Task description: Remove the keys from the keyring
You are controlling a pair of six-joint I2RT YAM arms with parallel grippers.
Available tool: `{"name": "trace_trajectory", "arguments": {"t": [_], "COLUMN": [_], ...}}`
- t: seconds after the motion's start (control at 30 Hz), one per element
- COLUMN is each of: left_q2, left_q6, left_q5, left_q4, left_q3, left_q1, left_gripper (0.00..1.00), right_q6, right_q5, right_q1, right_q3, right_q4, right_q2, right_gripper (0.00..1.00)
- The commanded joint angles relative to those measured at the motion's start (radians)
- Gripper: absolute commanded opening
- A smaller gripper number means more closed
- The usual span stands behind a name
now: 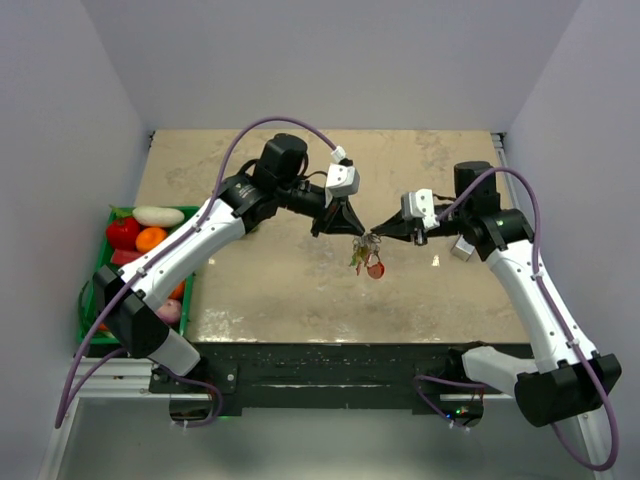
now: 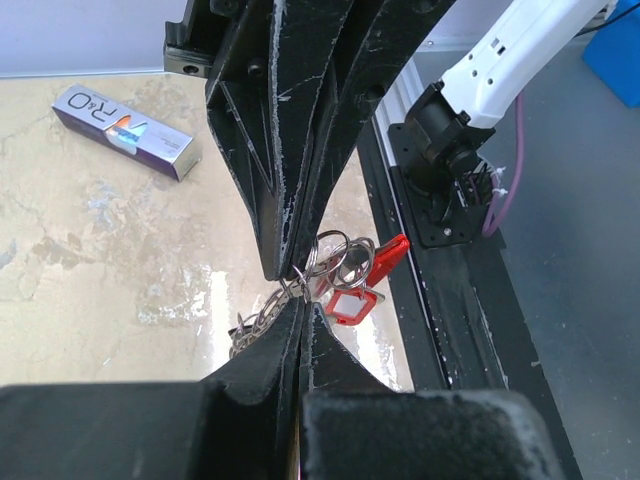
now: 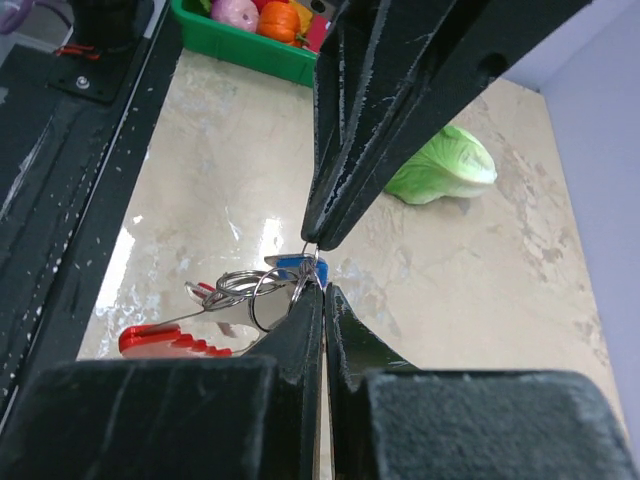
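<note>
Both grippers meet tip to tip above the middle of the table, and the bunch hangs between them. My left gripper (image 1: 352,232) (image 2: 301,302) is shut, pinching the thin silvery keyring (image 2: 334,262) where its chain (image 2: 256,321) joins. My right gripper (image 1: 374,233) (image 3: 322,290) is shut on a wire loop of the keyring (image 3: 241,286) from the other side. The keys (image 1: 366,259) dangle below: a red-tagged key (image 2: 351,303), a blue-headed key (image 3: 296,265) and a long red fob (image 3: 168,342). The other key heads are hidden.
A green crate (image 1: 98,268) of toy fruit and vegetables stands at the table's left edge. A purple and silver box (image 2: 125,130) lies near the right arm. A green cabbage toy (image 3: 446,166) lies beyond the left gripper. The black front rail (image 1: 330,362) runs below.
</note>
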Motion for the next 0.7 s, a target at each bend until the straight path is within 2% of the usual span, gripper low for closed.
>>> {"name": "trace_trajectory", "arguments": {"t": [0.0, 0.67], "left_q2": [-0.035, -0.049], "left_q6": [-0.011, 0.017], "left_q5": [0.006, -0.025], "left_q4": [0.021, 0.004], "left_q3": [0.036, 0.023], "left_q1": [-0.007, -0.008], "left_gripper": [0.0, 0.0], "right_q6": [0.202, 0.392], "right_q5": [0.011, 0.084], "right_q1": [-0.001, -0.002], "right_q3": [-0.011, -0.026], "right_q4": [0.184, 0.336], "right_q2": [-0.026, -0.021], "right_gripper": [0.0, 0.0]}}
